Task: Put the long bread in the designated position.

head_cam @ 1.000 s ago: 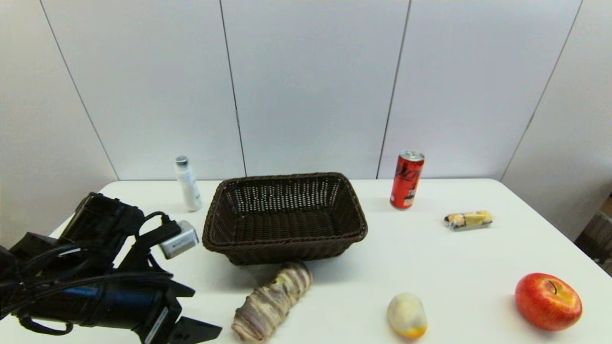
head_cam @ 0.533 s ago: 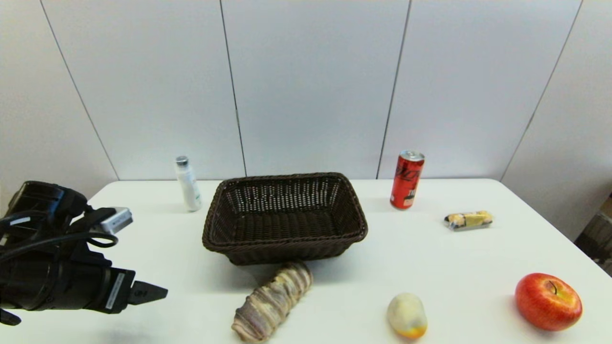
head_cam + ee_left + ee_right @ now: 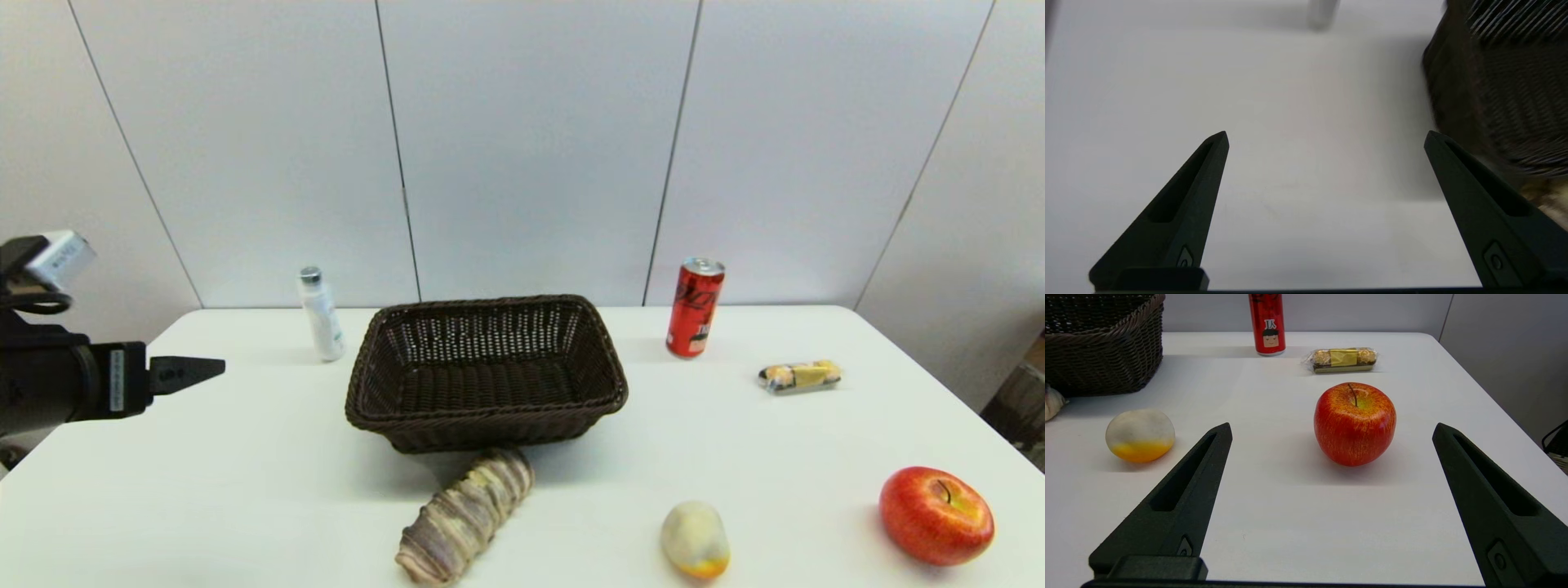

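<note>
Lying before the basket [image 3: 486, 371], long bread [image 3: 464, 516] sits well apart from spread left pincer [image 3: 1327, 139].

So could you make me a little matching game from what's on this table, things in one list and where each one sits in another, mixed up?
Things:
1. long bread
2. red can
3. white bottle
4. red apple

Places:
A. near right corner of the table
B. far side, left of the basket
C. just in front of the basket
D. far side, right of the basket

Pairs: 1-C, 2-D, 3-B, 4-A
</note>
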{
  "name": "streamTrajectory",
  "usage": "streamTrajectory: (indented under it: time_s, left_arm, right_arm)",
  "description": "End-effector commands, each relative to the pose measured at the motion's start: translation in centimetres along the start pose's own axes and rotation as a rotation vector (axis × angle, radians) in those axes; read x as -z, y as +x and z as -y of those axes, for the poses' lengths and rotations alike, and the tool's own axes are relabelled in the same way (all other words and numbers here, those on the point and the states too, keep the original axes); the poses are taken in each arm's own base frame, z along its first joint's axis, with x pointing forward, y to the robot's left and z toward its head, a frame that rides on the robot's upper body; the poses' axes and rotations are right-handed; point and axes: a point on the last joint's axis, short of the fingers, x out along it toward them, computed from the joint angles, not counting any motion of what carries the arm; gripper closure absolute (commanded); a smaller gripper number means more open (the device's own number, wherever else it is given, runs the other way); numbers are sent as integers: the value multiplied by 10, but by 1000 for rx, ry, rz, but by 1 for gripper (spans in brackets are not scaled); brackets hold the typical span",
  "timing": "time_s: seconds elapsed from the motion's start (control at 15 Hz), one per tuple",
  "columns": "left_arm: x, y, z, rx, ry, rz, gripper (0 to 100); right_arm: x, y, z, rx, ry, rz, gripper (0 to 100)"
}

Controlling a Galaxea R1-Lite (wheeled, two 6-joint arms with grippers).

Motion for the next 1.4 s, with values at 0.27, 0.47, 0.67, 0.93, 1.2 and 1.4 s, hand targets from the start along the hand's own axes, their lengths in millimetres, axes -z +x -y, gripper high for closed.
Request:
streamTrajectory:
  time_s: [0.27,0.47,0.67,0.93,1.2,1.4]
  left_arm:
    - [49,-122,13,13,75,590,0]
    - [97,-141,15,52,98,709,0]
    - [143,-141,15,52,100,761,0]
    - [181,-122,11,35,89,734,0]
    - [212,-96,6,-51,49,653,0]
    - [229,-89,4,-77,36,571,0]
  right_arm:
    - [0,0,0,0,0,-1,0]
    - [0,0,0,0,0,-1,0]
    - [0,0,0,0,0,-1,0]
    - [0,0,0,0,0,-1,0]
    - [0,0,0,0,0,-1,0]
    - [0,0,0,0,0,-1,0]
